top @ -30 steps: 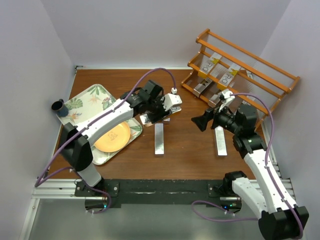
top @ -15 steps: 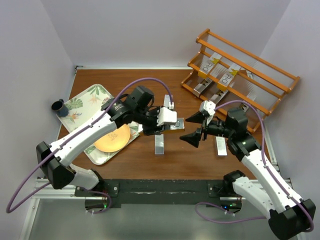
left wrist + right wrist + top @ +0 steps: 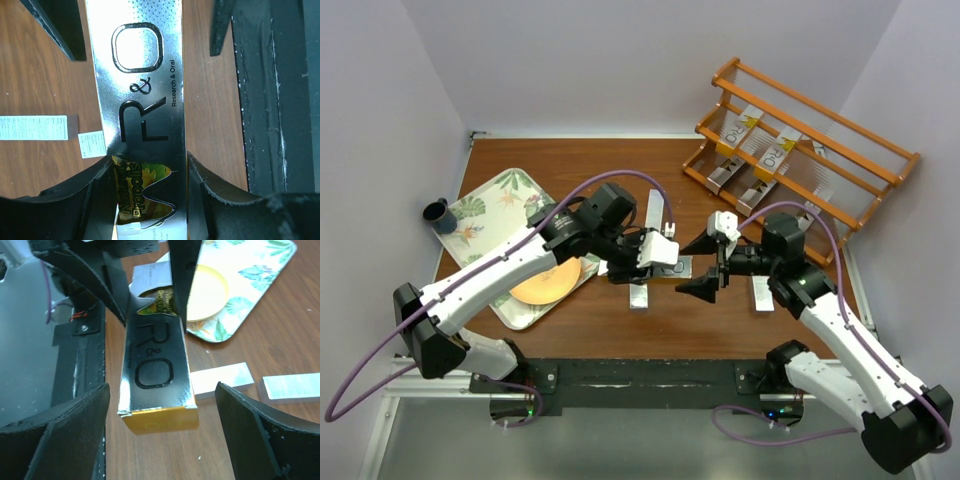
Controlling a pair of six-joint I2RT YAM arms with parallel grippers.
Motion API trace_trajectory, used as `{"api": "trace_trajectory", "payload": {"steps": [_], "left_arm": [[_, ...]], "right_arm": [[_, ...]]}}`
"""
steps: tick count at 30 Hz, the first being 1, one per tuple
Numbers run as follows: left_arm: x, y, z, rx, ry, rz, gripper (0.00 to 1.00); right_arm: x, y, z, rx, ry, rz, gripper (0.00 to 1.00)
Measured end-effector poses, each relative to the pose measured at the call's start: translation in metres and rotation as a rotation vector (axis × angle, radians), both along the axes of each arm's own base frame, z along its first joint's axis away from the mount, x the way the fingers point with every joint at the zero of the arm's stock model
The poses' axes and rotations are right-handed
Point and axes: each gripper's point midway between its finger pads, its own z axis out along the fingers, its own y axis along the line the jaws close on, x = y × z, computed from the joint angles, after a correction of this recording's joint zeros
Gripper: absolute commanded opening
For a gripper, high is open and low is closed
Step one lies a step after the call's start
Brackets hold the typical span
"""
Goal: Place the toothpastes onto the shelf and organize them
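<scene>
Your left gripper clamps 1 R&O toothpaste carton. Your right gripper gapes around its yellow end, clear of both sides.

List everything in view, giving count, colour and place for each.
shelf: one, orange-brown wood, far right of table
shelved toothpastes: four visible, silver with yellow ends, on the shelf
loose toothpastes: three, silver, lying mid-table
held toothpaste: one, silver with gold end, between the grippers
tray: one, leaf-patterned, left side
plate: one, yellow-orange, on the tray
cup: one, dark blue, left of the tray
left gripper: one, black, shut on held toothpaste
right gripper: one, black, open around its free end
</scene>
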Motion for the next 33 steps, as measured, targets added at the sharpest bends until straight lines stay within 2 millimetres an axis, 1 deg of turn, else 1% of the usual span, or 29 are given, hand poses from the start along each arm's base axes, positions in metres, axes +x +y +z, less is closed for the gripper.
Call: {"api": "trace_trajectory", "payload": {"steps": [2,8,14,17,19,20,21,23,24,26,27,29,30,31,33], "left_arm": [[-0.002,-0.001,-0.002,0.008,0.007,-0.007,0.37],[-0.007,-0.003,-0.011,0.039,0.029,-0.024,0.38],[-0.008,-0.003,-0.009,0.041,0.022,-0.038,0.38],[-0.009,-0.002,-0.009,0.043,0.023,-0.041,0.38],[-0.011,-0.002,-0.009,0.048,0.027,-0.046,0.38],[-0.012,-0.002,-0.010,0.050,0.027,-0.047,0.40],[-0.012,-0.002,-0.010,0.052,0.028,-0.049,0.42],[-0.013,-0.001,-0.011,0.056,0.033,-0.050,0.46],[-0.013,-0.001,-0.011,0.058,0.036,-0.048,0.48],[-0.012,-0.001,-0.012,0.059,0.038,-0.042,0.53],[-0.012,-0.002,-0.012,0.059,0.035,-0.040,0.55],[-0.010,-0.002,-0.012,0.060,0.029,-0.037,0.65],[-0.009,-0.001,-0.012,0.061,0.021,-0.035,0.69],[-0.007,-0.001,-0.011,0.061,0.011,-0.032,0.77],[-0.003,-0.001,-0.007,0.050,-0.022,-0.017,0.85]], "right_arm": [[-0.006,0.004,-0.001,-0.006,0.005,0.037,0.84],[-0.015,0.010,-0.008,-0.036,0.017,0.090,0.78],[-0.021,0.014,-0.016,-0.074,0.027,0.122,0.76],[-0.021,0.016,-0.019,-0.094,0.028,0.127,0.70],[-0.021,0.017,-0.022,-0.106,0.028,0.129,0.64],[-0.021,0.018,-0.023,-0.111,0.027,0.129,0.61],[-0.020,0.018,-0.024,-0.115,0.027,0.124,0.54],[-0.019,0.017,-0.026,-0.126,0.021,0.119,0.47],[-0.019,0.017,-0.026,-0.129,0.017,0.117,0.40],[-0.017,0.017,-0.027,-0.138,0.004,0.105,0.33],[-0.016,0.017,-0.027,-0.139,0.003,0.104,0.27],[-0.015,0.016,-0.027,-0.145,0.001,0.095,0.25],[-0.015,0.016,-0.027,-0.148,0.001,0.091,0.22],[-0.014,0.016,-0.028,-0.154,0.005,0.085,0.21],[-0.014,0.013,-0.032,-0.173,0.026,0.070,0.18]]}}
